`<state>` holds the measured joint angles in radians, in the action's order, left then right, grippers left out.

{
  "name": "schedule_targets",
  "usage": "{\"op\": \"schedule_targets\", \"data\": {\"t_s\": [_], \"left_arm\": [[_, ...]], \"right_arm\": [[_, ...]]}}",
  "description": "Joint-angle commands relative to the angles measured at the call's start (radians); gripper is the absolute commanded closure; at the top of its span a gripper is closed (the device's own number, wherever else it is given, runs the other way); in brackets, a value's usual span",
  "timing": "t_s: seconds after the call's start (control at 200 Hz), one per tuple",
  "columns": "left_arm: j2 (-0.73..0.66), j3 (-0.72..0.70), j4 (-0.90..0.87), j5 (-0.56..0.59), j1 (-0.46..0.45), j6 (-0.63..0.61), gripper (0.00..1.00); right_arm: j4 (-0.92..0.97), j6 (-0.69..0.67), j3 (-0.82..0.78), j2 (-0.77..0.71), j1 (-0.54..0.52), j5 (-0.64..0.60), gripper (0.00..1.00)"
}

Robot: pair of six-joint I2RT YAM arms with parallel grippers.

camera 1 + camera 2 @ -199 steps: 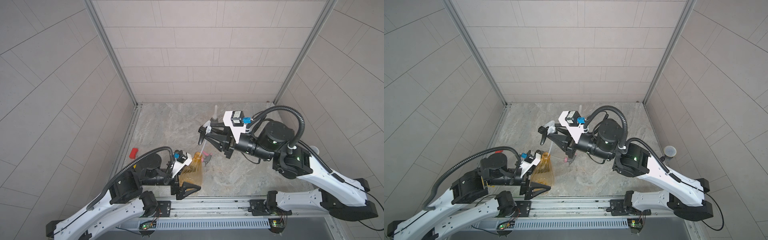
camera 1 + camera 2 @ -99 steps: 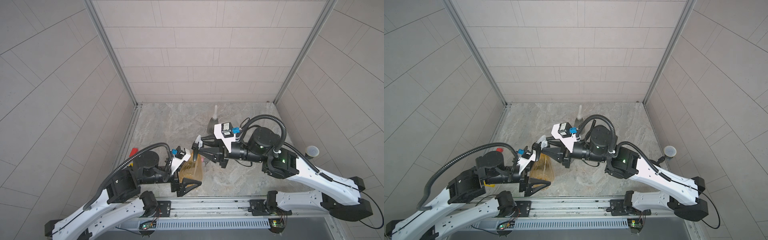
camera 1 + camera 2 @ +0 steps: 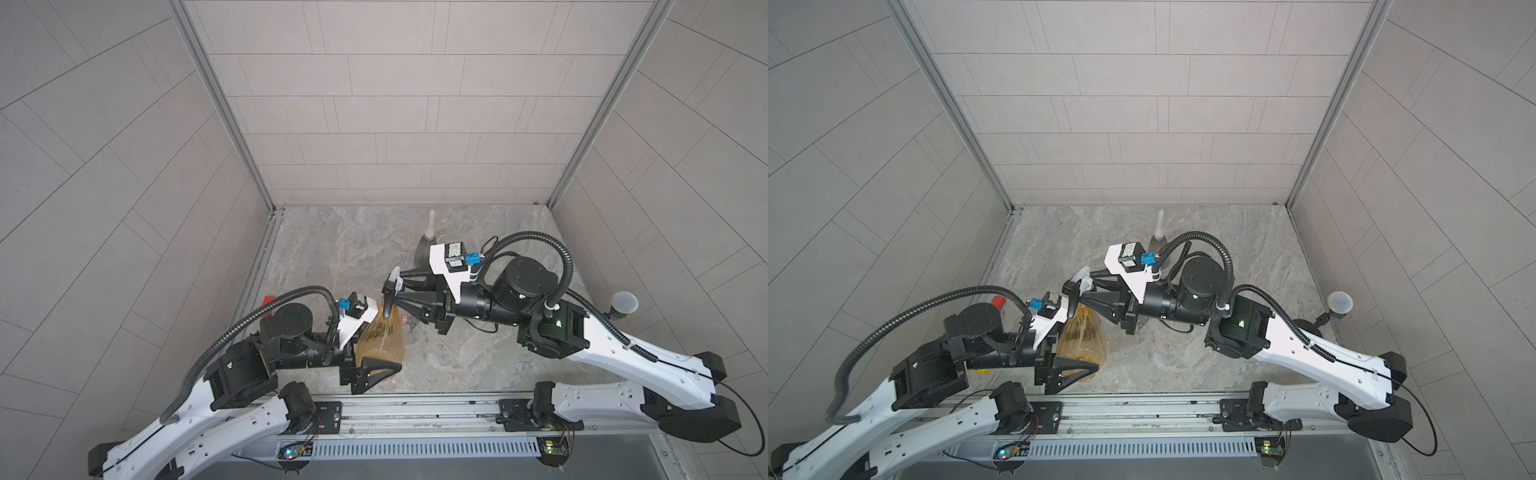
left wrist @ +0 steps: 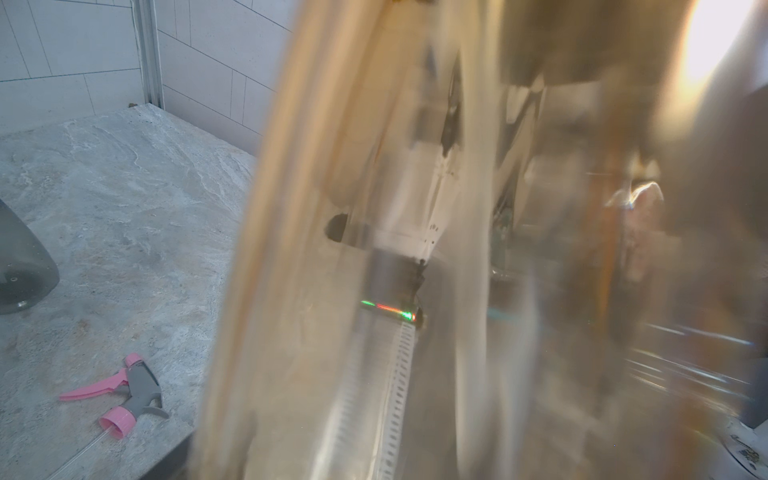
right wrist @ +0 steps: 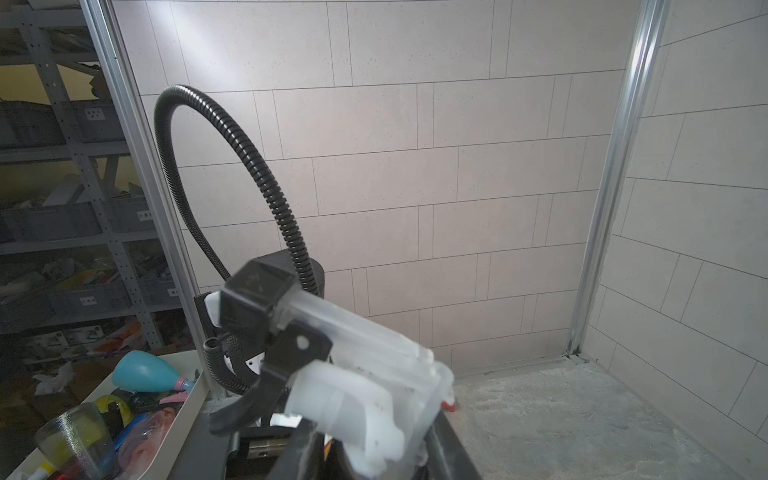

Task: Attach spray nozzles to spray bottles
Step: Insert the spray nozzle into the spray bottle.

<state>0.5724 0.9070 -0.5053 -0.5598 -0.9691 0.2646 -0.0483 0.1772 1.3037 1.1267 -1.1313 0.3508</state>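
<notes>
One pink nozzle (image 4: 124,395) lies beside amber bottle (image 3: 382,345).

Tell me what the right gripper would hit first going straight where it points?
Probably the left arm's white wrist camera mount, just past the black-and-white plastic spray nozzle that the right gripper holds over the amber cone-shaped plastic bottle. Height is unclear.

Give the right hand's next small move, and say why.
Probably ease the black-and-white nozzle straight down onto the neck of the amber bottle. The right hand grips the nozzle directly over that neck and the left hand holds the bottle neck-up. Whether the collar is seated cannot be told.
</notes>
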Motion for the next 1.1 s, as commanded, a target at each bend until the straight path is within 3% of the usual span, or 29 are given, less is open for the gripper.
{"op": "schedule_targets", "data": {"t_s": [0.0, 0.575, 0.856, 1.096], "left_arm": [[-0.012, 0.009, 0.052, -0.015, -0.004, -0.005, 1.0], [-0.022, 0.023, 0.048, 0.045, -0.002, 0.018, 1.0], [-0.032, 0.049, 0.057, 0.061, -0.004, 0.018, 1.0], [-0.043, 0.076, 0.101, 0.181, -0.002, 0.042, 1.0]], "right_arm": [[-0.022, 0.013, 0.037, 0.016, 0.001, -0.003, 0.72], [-0.067, 0.068, 0.002, 0.003, 0.0, 0.086, 0.72], [-0.026, 0.057, -0.025, -0.001, -0.007, 0.034, 0.73], [0.004, 0.058, -0.04, 0.013, -0.055, -0.065, 0.74]]}}
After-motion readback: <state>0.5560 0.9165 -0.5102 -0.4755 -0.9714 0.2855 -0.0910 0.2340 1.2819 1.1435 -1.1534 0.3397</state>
